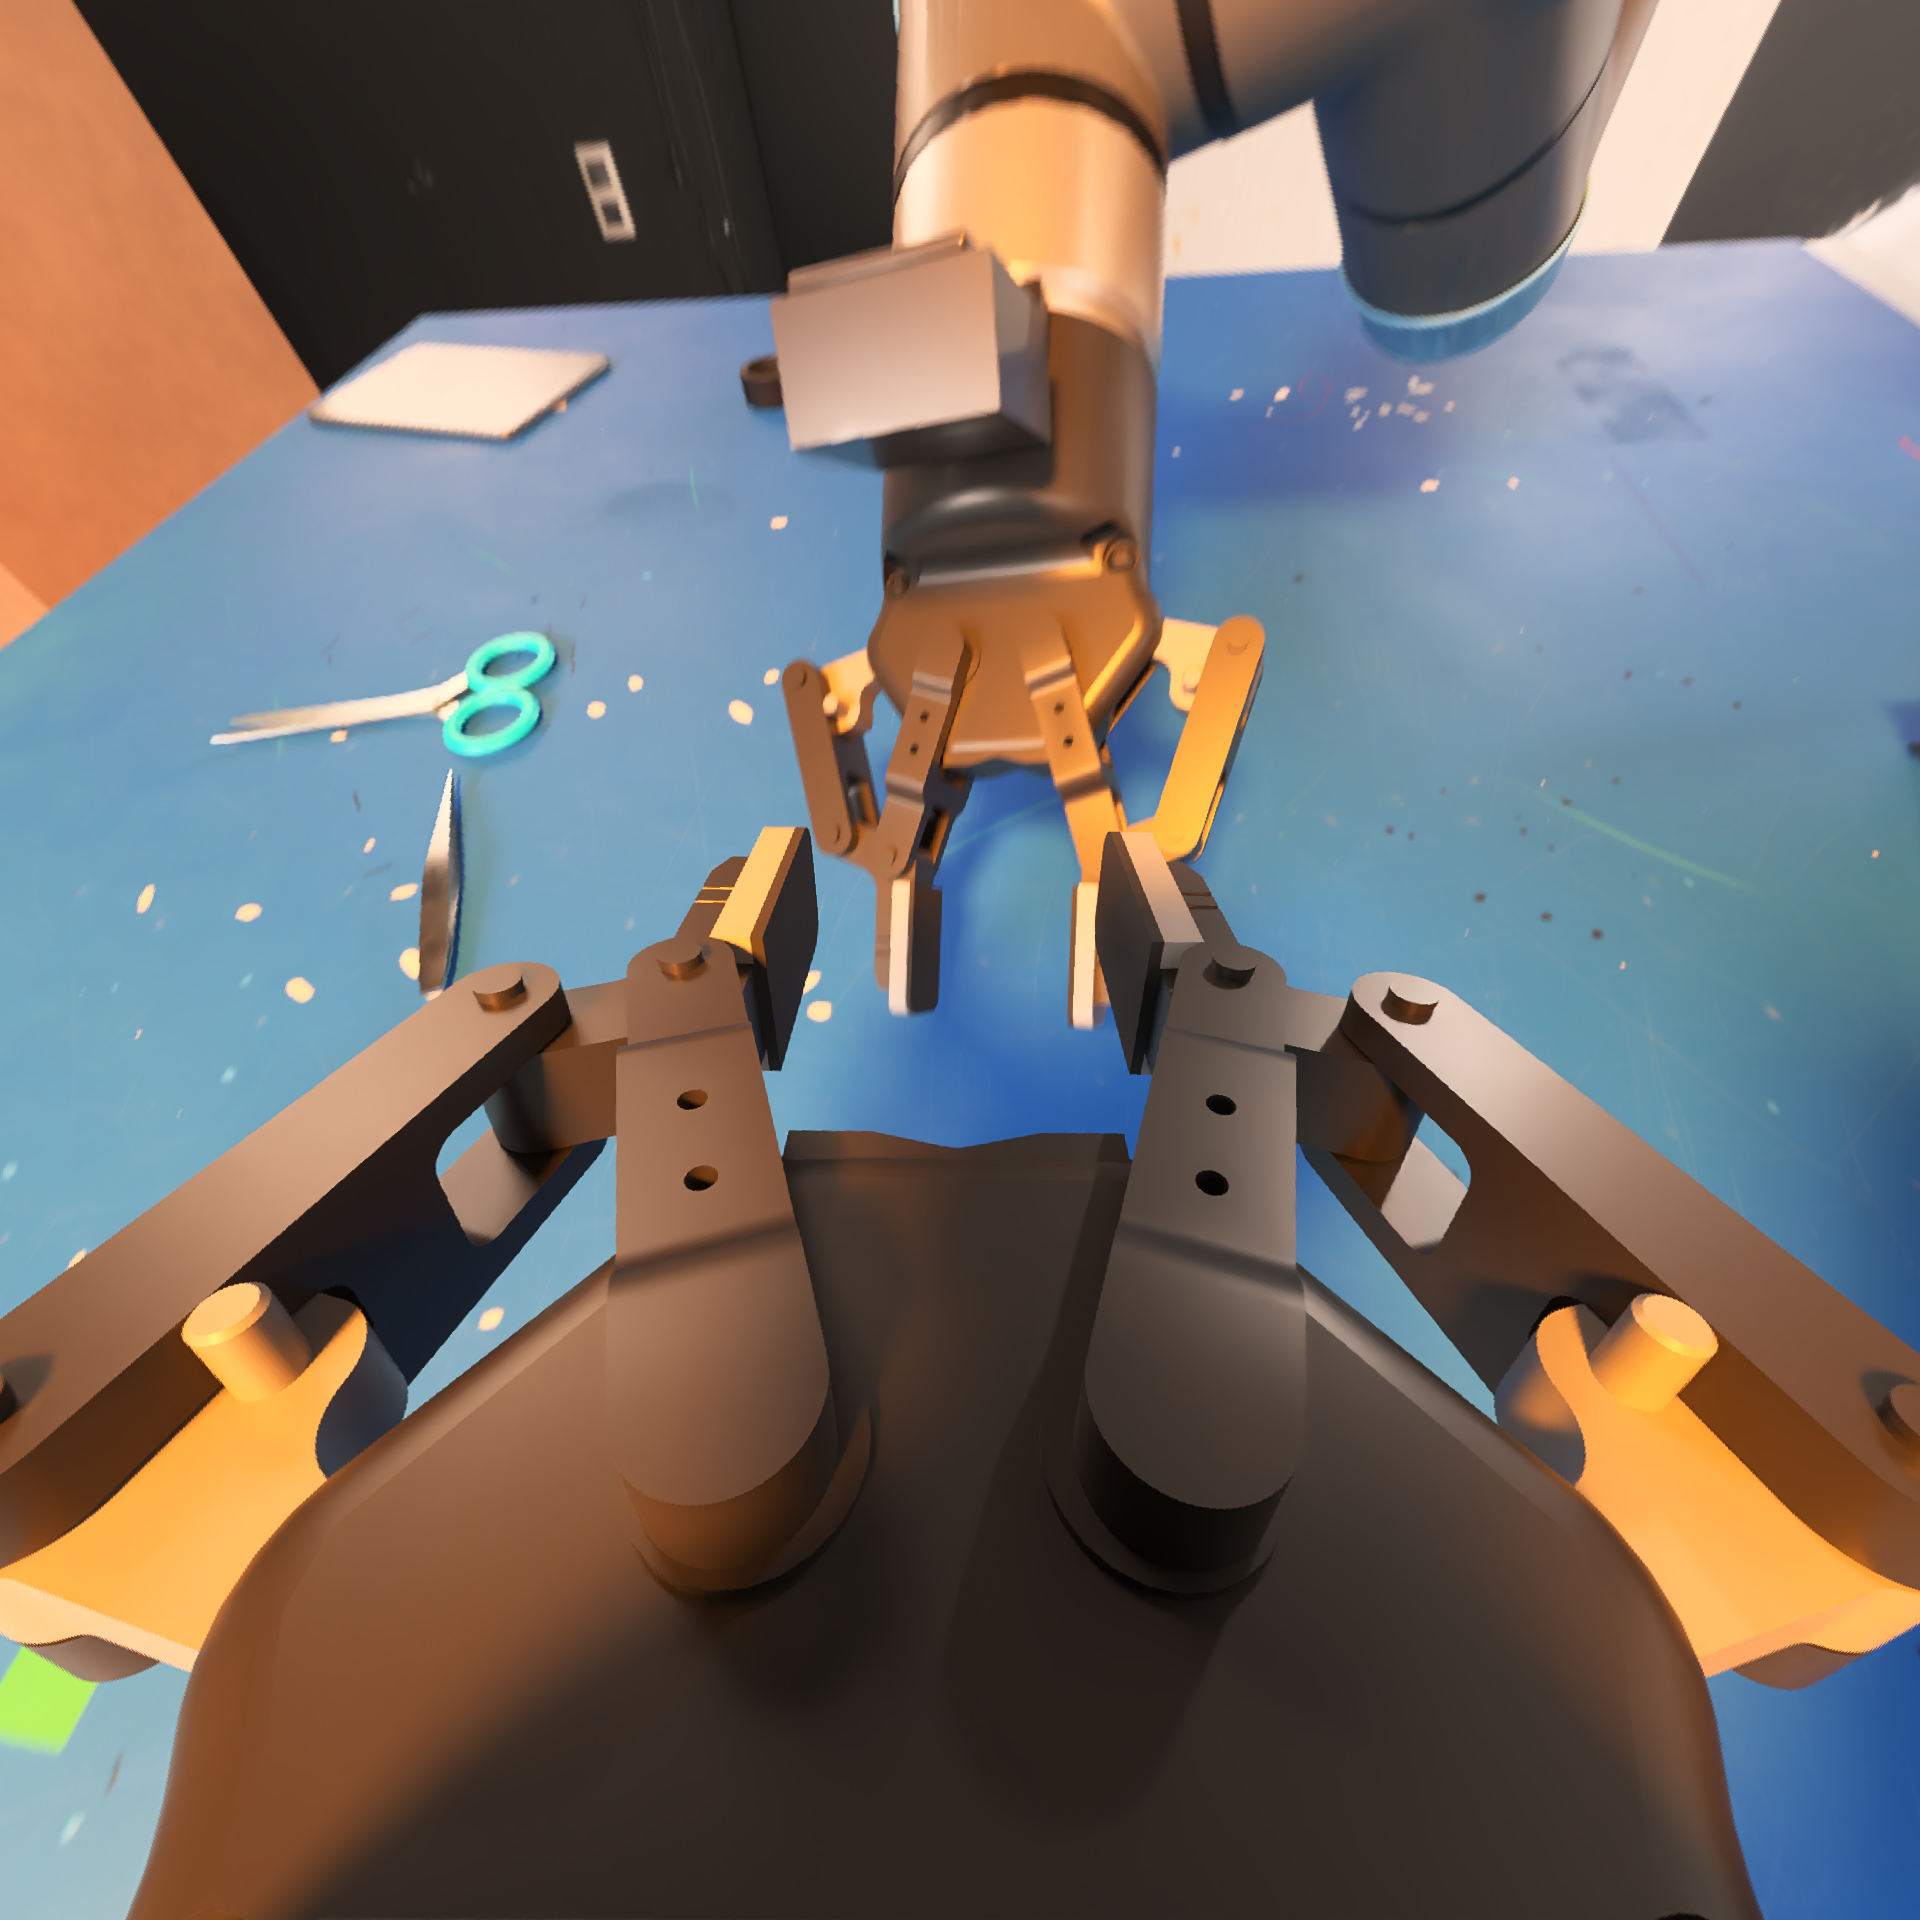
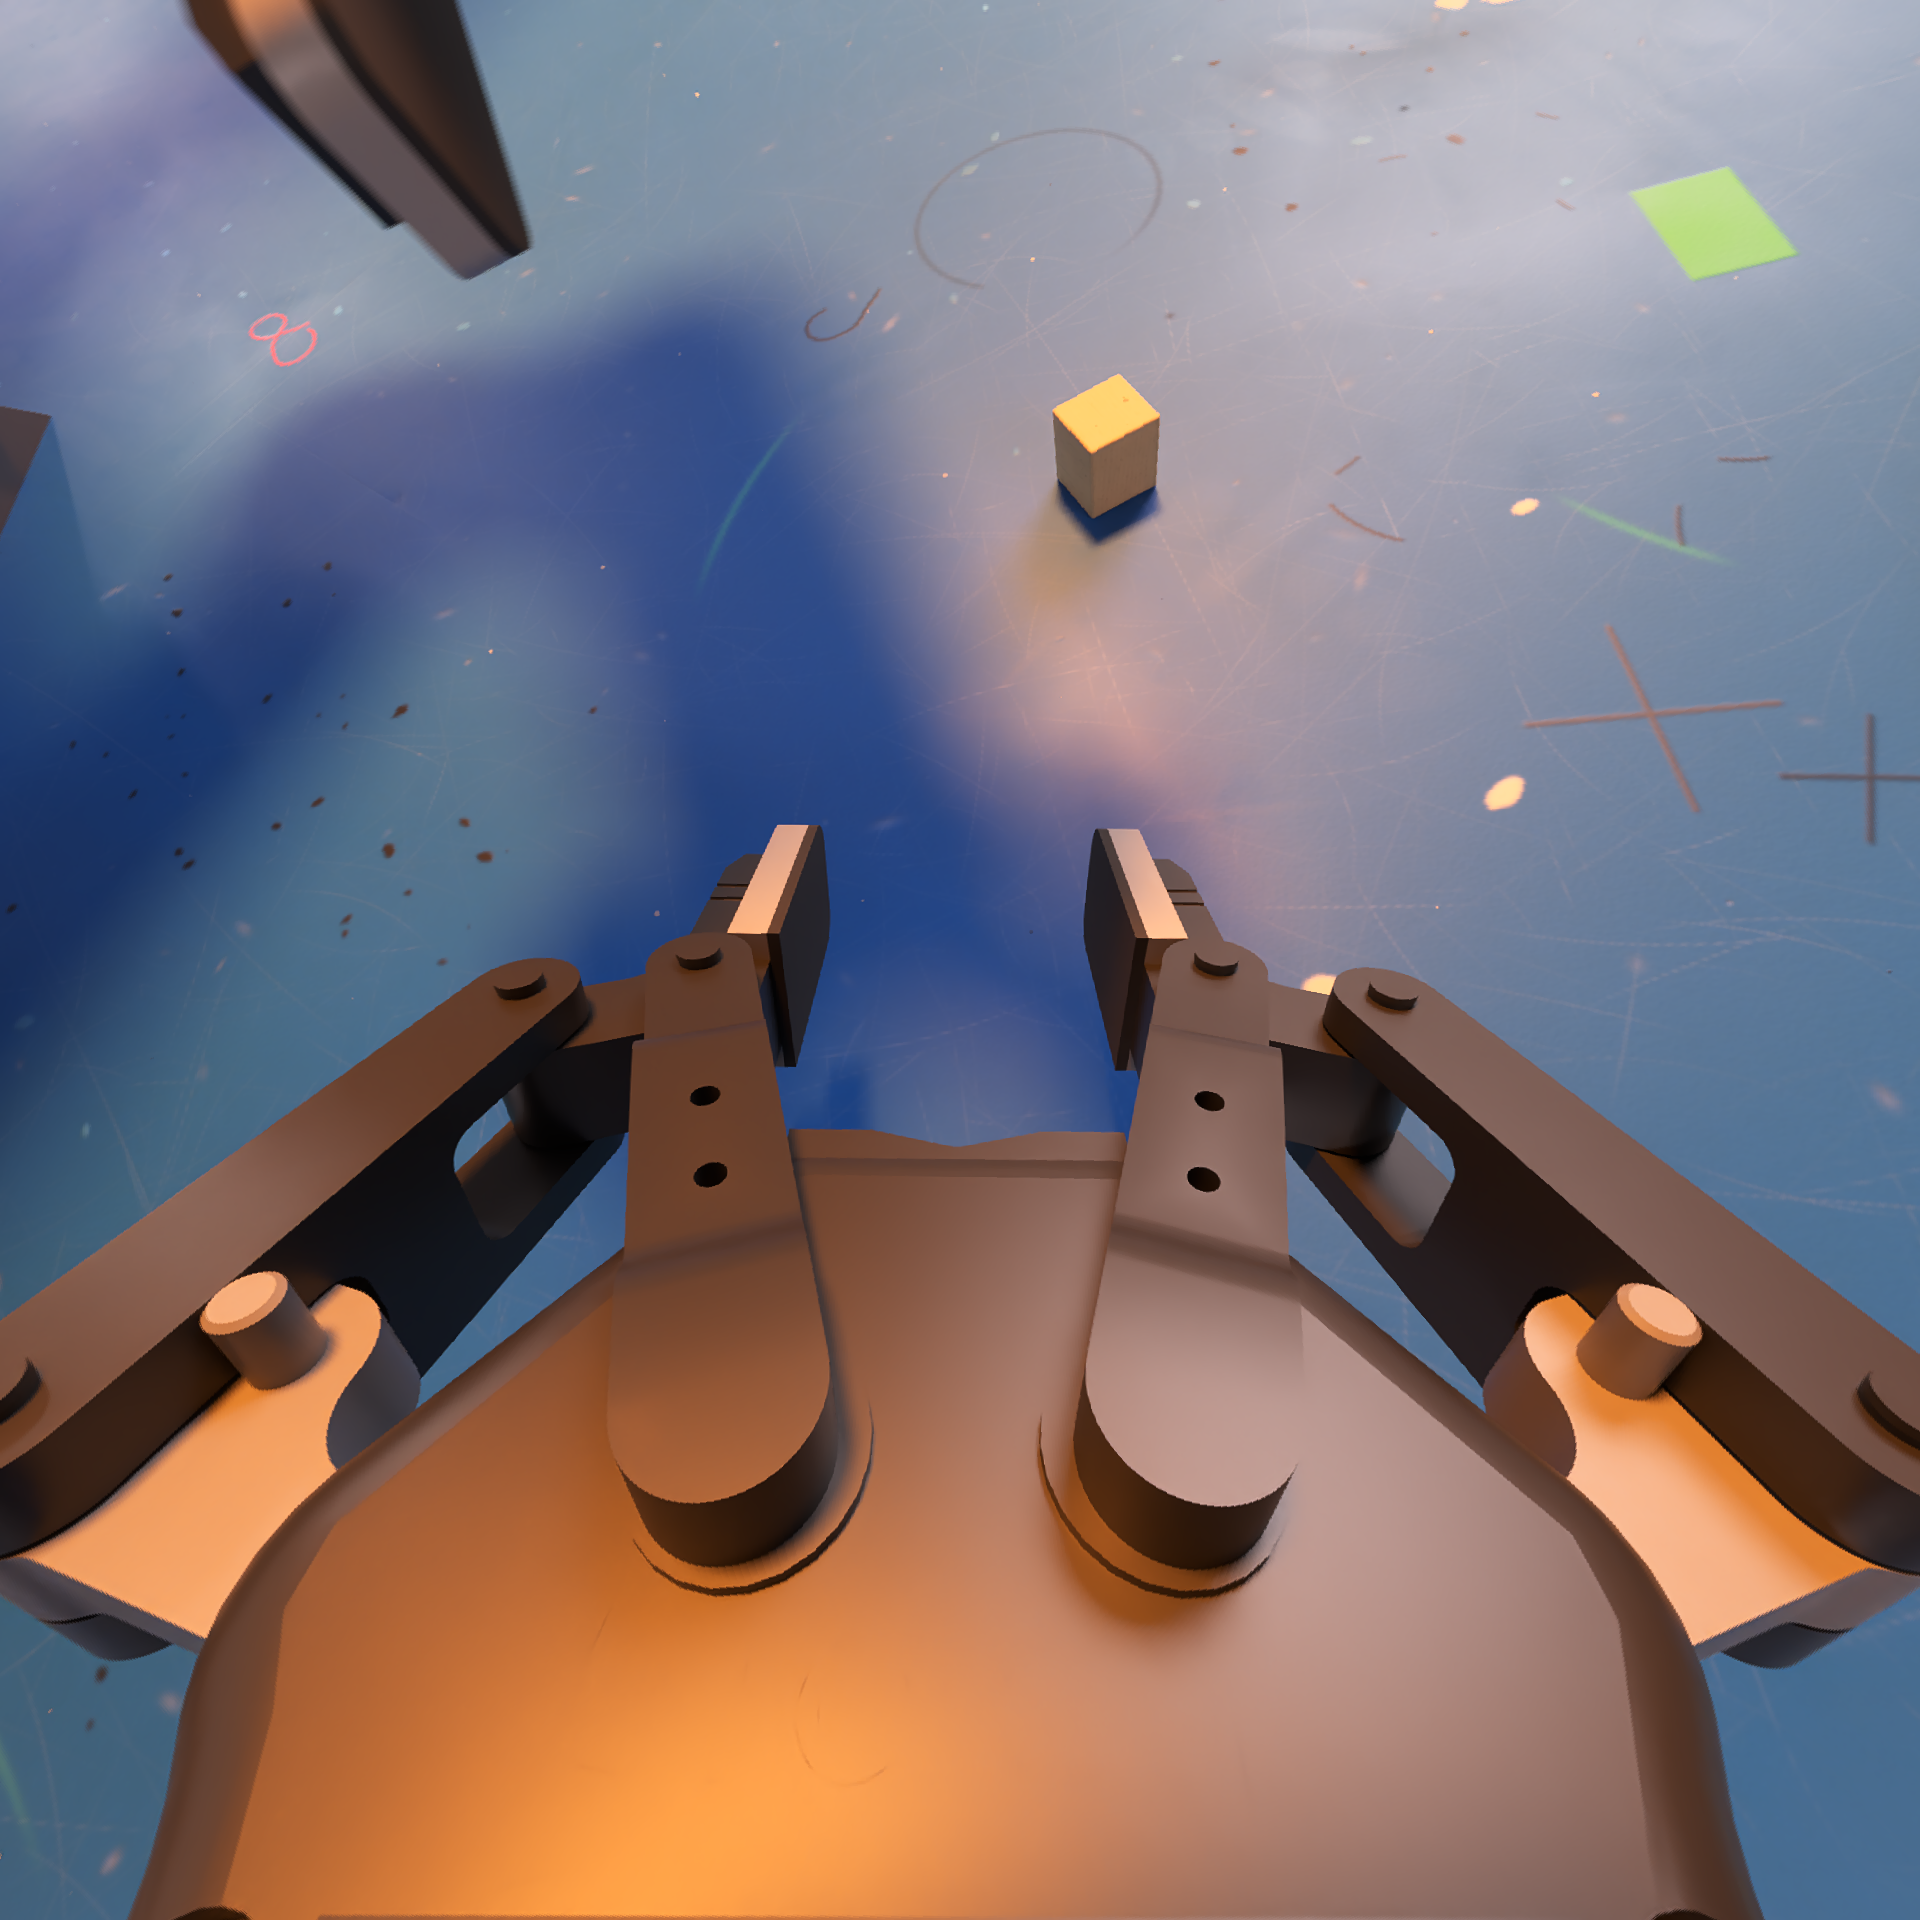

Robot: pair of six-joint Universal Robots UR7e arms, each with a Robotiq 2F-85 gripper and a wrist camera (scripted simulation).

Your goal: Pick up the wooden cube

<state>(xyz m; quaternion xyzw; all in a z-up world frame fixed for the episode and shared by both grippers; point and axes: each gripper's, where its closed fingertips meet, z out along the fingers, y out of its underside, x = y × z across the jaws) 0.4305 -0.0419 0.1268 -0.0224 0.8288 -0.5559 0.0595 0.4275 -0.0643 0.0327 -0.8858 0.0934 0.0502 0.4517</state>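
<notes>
The wooden cube (image 2: 1105,445) is seen resting on the blue table (image 2: 1351,935), ahead of the right gripper (image 2: 956,935) and slightly to its right, well apart from its spread, empty fingers. The left gripper (image 1: 956,945) is likewise held wide with nothing between its pads, faced by the right gripper (image 1: 987,956); scissors (image 1: 416,701) are seen lying off to the side.

The wooden cube (image 2: 1105,445) stands on the tabletop (image 2: 1455,935), ahead and right of the right gripper (image 2: 956,914), a flat square patch (image 2: 1710,221) farther right. Scissors (image 1: 416,701) lie left of the left gripper (image 1: 956,935), a knife (image 1: 442,894) nearer, a flat pad (image 1: 462,390) behind.
</notes>
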